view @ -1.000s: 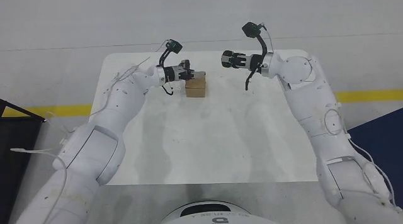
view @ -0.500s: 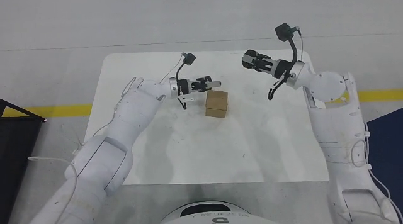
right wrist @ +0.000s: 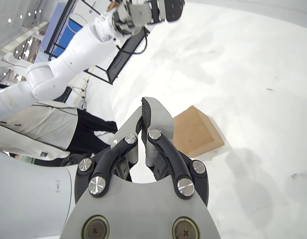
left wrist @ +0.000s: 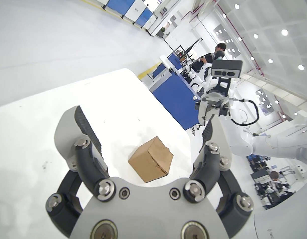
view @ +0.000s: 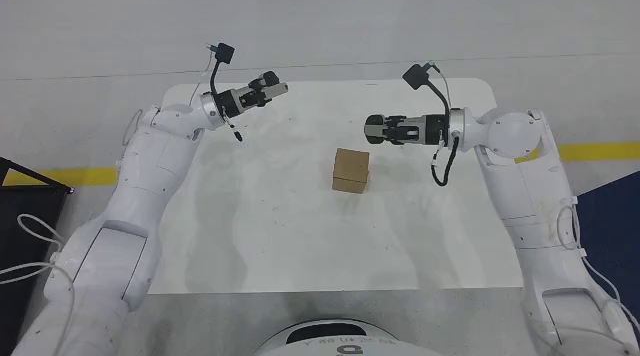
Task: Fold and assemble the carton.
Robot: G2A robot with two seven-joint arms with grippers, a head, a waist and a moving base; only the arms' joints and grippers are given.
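A small brown carton sits closed as a box near the middle of the white table. It also lies in the left wrist view as a carton and in the right wrist view as a carton. My left gripper hovers open over the table's far left part, well away from the carton; in its own view the left gripper has nothing between its fingers. My right gripper is shut and empty, just beyond the carton on its far right side; the right gripper shows its pads pressed together.
The table's far edge runs just behind both grippers. A yellow floor line passes on both sides of the table. A black frame stands at the left off the table.
The left gripper has moved away from the carton and drawn back to the far left. The carton now rests a little nearer and to the right. The right gripper came toward it.
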